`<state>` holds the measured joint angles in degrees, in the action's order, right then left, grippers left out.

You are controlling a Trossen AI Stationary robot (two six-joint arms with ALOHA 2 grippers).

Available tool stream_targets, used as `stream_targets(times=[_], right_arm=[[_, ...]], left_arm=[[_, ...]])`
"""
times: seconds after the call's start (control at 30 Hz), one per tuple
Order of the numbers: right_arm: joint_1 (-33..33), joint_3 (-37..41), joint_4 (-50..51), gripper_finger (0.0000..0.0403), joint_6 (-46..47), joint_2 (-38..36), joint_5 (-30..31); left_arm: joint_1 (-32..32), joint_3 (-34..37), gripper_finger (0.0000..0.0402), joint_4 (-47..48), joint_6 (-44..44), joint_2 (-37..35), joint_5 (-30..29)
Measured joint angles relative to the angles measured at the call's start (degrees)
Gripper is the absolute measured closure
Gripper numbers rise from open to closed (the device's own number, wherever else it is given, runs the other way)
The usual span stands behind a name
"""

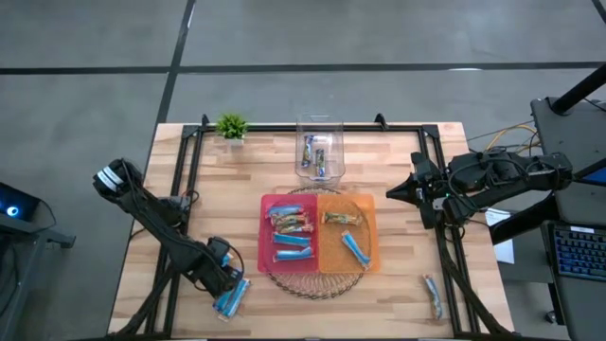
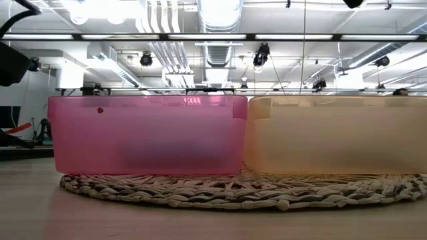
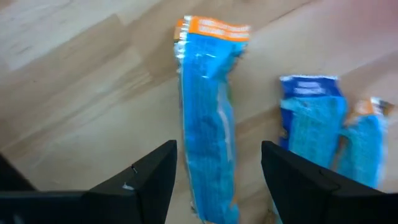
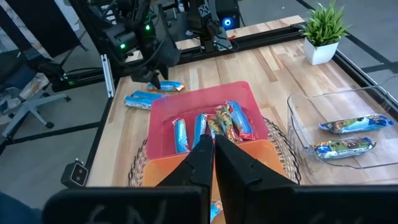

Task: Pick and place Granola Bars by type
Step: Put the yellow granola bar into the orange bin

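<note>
Desk (image 1: 398, 161): wooden, I see both arms over it; the left gripper (image 3: 214, 180) is low at the near left corner, the right gripper (image 4: 213, 155) waits at the right side, jaws clenched, empty.
Key relation: a light blue bar (image 3: 208, 118) lies flat between my left jaws, which stand released; its long axis runs straight away from the wrist.
Neighbours: two more blue bars (image 3: 311, 121) just beside it.
Pink bin (image 1: 267, 237): several bars, mostly blue.
Orange bin (image 1: 369, 248): two bars.
Clear box (image 1: 319, 121): two bars.
Stray bar (image 1: 434, 296): near right corner.
</note>
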<state>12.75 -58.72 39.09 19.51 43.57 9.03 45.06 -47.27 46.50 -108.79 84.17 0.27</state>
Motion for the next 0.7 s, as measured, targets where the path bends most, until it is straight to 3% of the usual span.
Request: stream_targets(times=[0.43, 0.7], right_arm=[[0.0, 0.0, 0.0, 0.0394, 0.0, 0.0, 0.0], [0.0, 0.0, 0.0, 0.0394, 0.0, 0.0, 0.1]], left_arm=[[0.0, 4.5, 0.0188, -5.2, -0.3, 0.0, 1.7], [0.0, 6.1, 0.0218, -7.9, -0.8, -0.1, 3.0]])
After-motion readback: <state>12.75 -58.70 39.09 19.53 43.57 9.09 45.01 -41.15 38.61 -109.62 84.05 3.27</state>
